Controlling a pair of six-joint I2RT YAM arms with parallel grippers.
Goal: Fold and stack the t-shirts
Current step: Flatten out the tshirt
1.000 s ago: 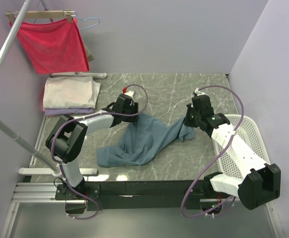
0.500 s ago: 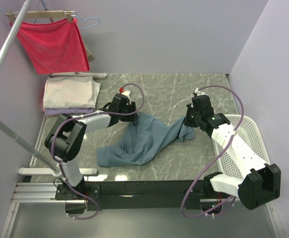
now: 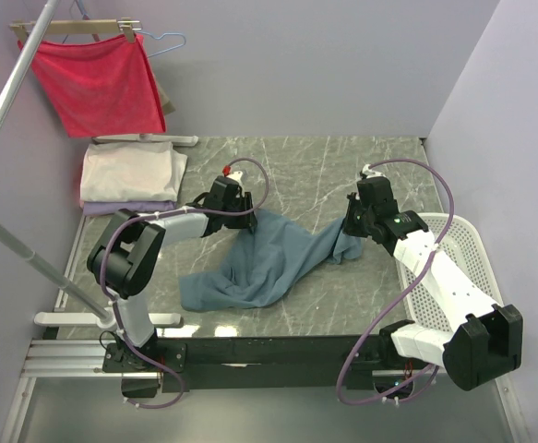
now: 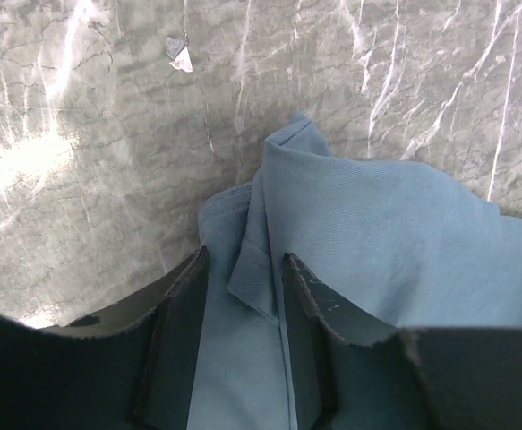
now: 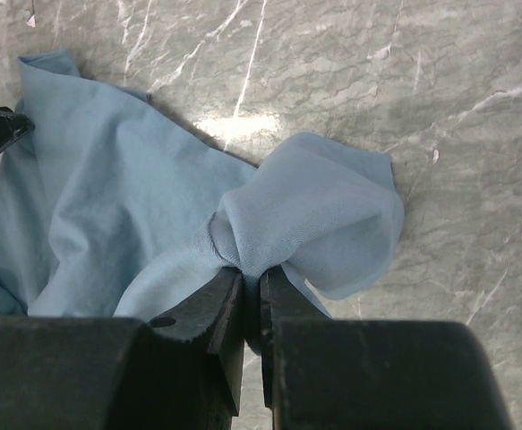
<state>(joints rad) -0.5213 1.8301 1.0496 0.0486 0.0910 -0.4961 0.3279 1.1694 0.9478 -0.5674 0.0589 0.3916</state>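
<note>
While right claw (image 5: 250,273) pinches one blue t-shirt (image 3: 269,260), left claw (image 4: 244,260) spread astride fold; two folded tees (image 3: 130,173).

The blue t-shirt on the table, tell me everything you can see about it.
The blue t-shirt is a dusty teal-blue tee of soft, cotton-looking cloth. It is unfolded and crumpled, and lies across the middle of the grey marble-patterned table. The right gripper is shut on a bunched end at the shirt's right side, with fabric puffing out past the fingers. The left gripper has its jaws apart astride a folded edge at the shirt's far side. The shirt's other end trails toward the near left.
</note>
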